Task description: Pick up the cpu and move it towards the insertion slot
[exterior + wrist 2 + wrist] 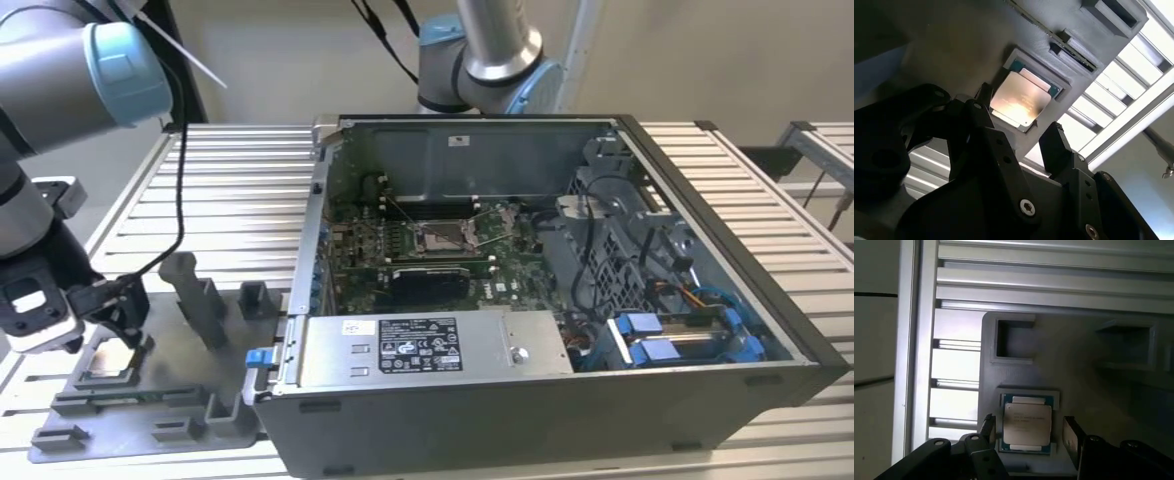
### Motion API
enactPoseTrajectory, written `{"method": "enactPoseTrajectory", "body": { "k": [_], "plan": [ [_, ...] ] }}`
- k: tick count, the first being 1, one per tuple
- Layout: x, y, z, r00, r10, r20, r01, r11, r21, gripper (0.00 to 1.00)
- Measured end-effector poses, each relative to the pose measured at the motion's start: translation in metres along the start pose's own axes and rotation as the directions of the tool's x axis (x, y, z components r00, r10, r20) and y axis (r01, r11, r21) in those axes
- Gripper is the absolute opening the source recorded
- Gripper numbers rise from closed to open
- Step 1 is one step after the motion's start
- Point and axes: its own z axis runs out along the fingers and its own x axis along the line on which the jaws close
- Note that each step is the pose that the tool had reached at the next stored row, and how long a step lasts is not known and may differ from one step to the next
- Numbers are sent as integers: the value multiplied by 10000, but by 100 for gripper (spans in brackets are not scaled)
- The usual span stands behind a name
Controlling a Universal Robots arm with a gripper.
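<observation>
The cpu (pixel 1026 426) is a pale metal square on a green-edged carrier, lying flat in a pocket of the grey fixture plate (pixel 160 400). It sits at the exterior view's left (pixel 112 363). My gripper (pixel 118 335) hangs just above it, open. In both wrist views one black finger stands on each side of the cpu (pixel 1021 100), with a gap to it on both sides. The gripper (pixel 1016 120) (pixel 1028 425) holds nothing. The insertion slot (pixel 441 237) is a shiny-framed square socket on the green motherboard inside the open computer case, well off to the exterior view's right.
Upright grey posts (pixel 200 295) rise from the fixture plate close to my gripper. The case wall (pixel 318 250) and a white-labelled metal box (pixel 400 345) stand between fixture and socket. A black block (pixel 427 285) lies beside the socket. A second arm (pixel 481 50) stands behind the case.
</observation>
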Motion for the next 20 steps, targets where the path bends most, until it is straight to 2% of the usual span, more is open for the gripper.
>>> {"method": "enactPoseTrajectory", "body": {
  "k": [20],
  "plan": [
    [4,-55,161,10000,-1,1,1,10000,-1,100]
  ]
}}
